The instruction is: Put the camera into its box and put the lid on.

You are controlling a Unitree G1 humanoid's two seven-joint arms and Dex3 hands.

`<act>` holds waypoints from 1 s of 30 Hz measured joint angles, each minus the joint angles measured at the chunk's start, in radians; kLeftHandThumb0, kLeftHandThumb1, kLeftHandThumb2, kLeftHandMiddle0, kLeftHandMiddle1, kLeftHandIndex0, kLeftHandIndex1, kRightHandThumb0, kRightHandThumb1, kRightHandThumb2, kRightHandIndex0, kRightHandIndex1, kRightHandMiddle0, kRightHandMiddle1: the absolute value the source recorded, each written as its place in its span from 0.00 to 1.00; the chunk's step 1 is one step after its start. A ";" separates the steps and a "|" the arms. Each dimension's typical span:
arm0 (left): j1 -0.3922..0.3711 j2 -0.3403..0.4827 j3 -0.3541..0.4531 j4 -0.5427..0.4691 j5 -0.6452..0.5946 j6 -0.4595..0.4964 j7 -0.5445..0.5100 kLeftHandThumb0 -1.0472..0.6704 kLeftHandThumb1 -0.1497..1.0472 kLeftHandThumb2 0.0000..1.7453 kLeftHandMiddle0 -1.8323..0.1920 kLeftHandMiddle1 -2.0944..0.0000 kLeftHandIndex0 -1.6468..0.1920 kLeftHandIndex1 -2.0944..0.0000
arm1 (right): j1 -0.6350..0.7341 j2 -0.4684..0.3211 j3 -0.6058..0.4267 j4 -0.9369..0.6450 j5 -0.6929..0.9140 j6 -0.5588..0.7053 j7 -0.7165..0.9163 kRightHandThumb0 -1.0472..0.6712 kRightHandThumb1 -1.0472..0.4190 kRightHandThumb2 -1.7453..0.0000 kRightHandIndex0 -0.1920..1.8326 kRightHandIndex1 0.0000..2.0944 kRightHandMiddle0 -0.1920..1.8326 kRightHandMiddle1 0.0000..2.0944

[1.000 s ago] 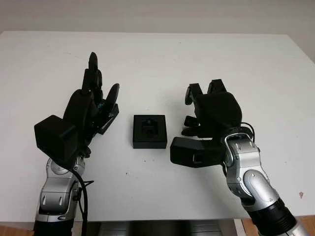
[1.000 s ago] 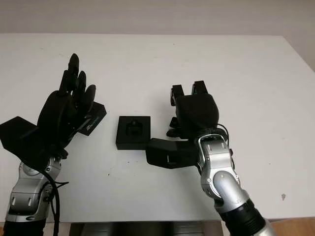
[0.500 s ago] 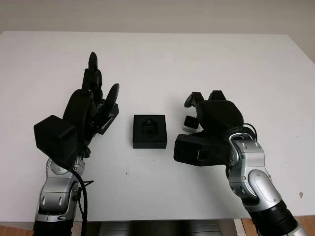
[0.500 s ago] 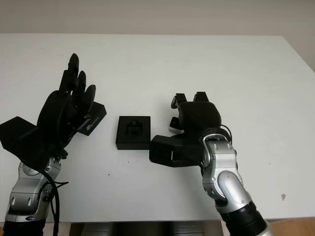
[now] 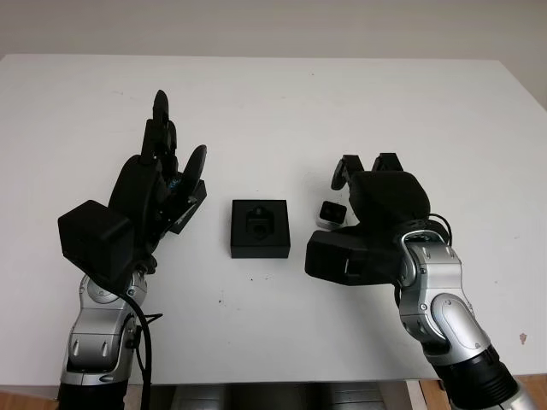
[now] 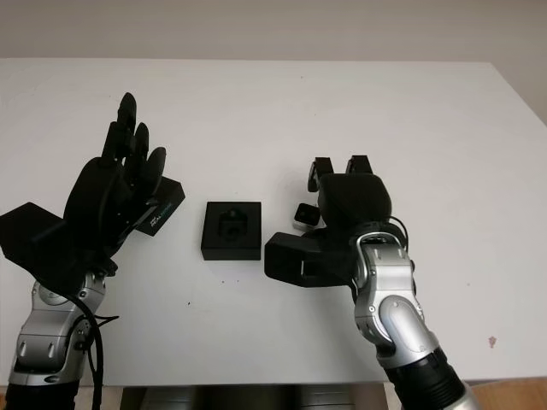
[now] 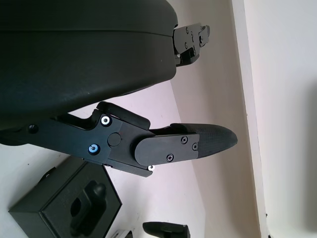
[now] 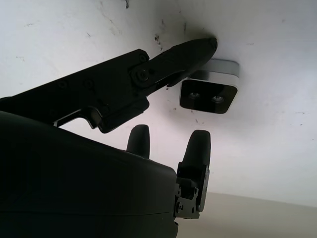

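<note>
step: reaching for camera (image 5: 330, 213), mid-frame right of open box (image 5: 260, 227) | right hand (image 5: 369, 192) over it, fingers partly open, holding nothing | left hand (image 5: 158, 184) open, raised mid-left | next: close on camera, lift

White table (image 5: 273, 102), plain all over bar a few dark specks. Matte black box (image 5: 260, 228), black foam insert inside it. The camera (image 8: 209, 90) has a silver-white body and a glossy black face. Both hands, left (image 5: 158, 184) and right (image 5: 376, 201), are black, on silver-grey forearms.
</note>
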 measured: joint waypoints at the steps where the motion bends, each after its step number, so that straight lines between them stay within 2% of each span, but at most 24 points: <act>1: 0.000 0.001 0.000 0.000 0.001 -0.001 0.000 0.24 1.00 0.28 1.00 1.00 1.00 1.00 | -0.001 0.000 0.000 0.007 0.000 -0.001 -0.010 0.24 0.11 0.97 0.00 0.97 0.05 0.75; 6: 0.000 0.004 0.000 0.000 0.002 -0.004 -0.002 0.24 1.00 0.27 1.00 1.00 1.00 1.00 | -0.007 -0.005 0.000 0.043 0.002 -0.001 -0.030 0.24 0.10 0.97 0.00 0.97 0.06 0.73; 11: 0.000 0.005 0.000 0.000 0.004 -0.010 -0.004 0.24 1.00 0.27 1.00 1.00 1.00 1.00 | -0.022 -0.011 0.000 0.083 0.003 -0.005 -0.040 0.24 0.10 0.97 0.00 0.97 0.05 0.82; 14: 0.000 0.005 0.000 0.000 0.003 -0.010 -0.004 0.24 1.00 0.26 1.00 1.00 1.00 1.00 | -0.029 -0.011 0.000 0.096 0.018 -0.004 -0.037 0.26 0.10 0.97 0.00 0.94 0.07 0.74; 16: 0.000 0.005 0.000 0.000 0.001 -0.010 -0.005 0.24 1.00 0.26 1.00 1.00 1.00 1.00 | -0.031 -0.010 0.000 0.098 0.031 -0.002 -0.032 0.26 0.10 0.97 0.00 0.93 0.07 0.72; 24: 0.000 0.006 0.000 0.000 0.003 -0.010 -0.005 0.24 1.00 0.26 1.00 1.00 1.00 1.00 | -0.034 -0.006 -0.005 0.107 0.110 0.002 -0.025 0.28 0.10 0.97 0.00 0.93 0.07 0.77; 26: 0.000 0.006 0.000 0.000 0.004 -0.010 -0.005 0.23 1.00 0.27 1.00 1.00 1.00 1.00 | -0.038 -0.007 -0.005 0.116 0.129 -0.001 -0.028 0.28 0.09 0.97 0.00 0.93 0.07 0.79; 28: 0.000 0.006 0.000 0.000 0.005 -0.010 -0.005 0.23 1.00 0.27 1.00 1.00 1.00 1.00 | -0.038 -0.010 -0.007 0.123 0.150 -0.011 -0.038 0.29 0.09 0.97 0.00 0.95 0.05 0.88; 30: 0.000 0.006 0.000 0.000 0.005 -0.010 -0.005 0.23 1.00 0.27 1.00 1.00 1.00 1.00 | -0.038 -0.012 -0.009 0.134 0.170 -0.026 -0.059 0.30 0.09 0.97 0.00 0.97 0.05 0.90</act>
